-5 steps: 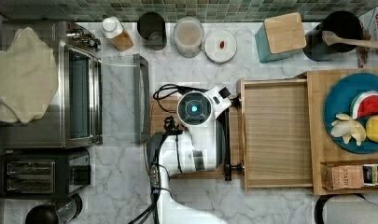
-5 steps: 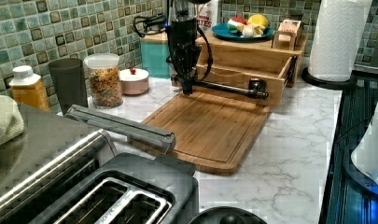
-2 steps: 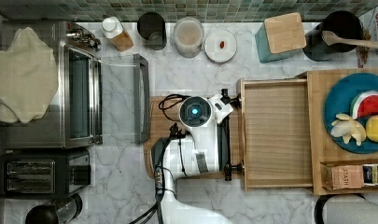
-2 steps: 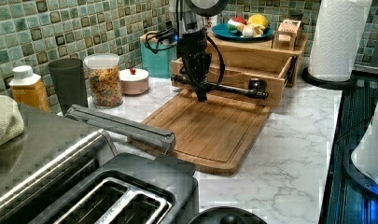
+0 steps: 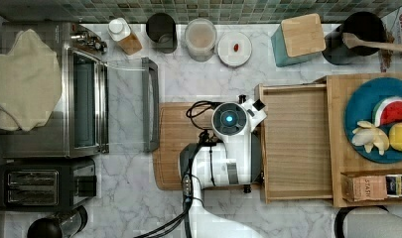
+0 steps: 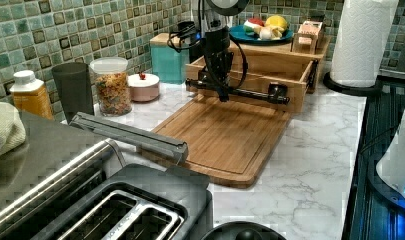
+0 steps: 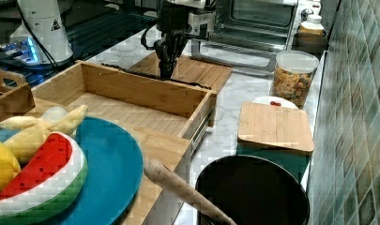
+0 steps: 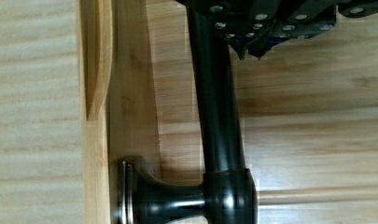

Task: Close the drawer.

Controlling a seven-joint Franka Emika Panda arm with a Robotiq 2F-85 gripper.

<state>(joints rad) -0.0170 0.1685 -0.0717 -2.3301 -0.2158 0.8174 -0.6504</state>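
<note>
Mid-frame in the left view, the gripper (image 6: 222, 93) sits at the handle (image 6: 242, 93) of the half-open drawer (image 5: 295, 144); its grip can't be told. Next, I judge: push inward.

I count one drawer (image 5: 295, 144), one cutting board (image 6: 225, 137), one toaster oven (image 5: 82, 89), one toaster (image 5: 42, 183), one blue plate (image 5: 362, 106).

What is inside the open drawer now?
The drawer shows a bare wooden bottom, nothing lying on it. Its back part runs under the box top that carries the blue plate, so that part is hidden.
</note>
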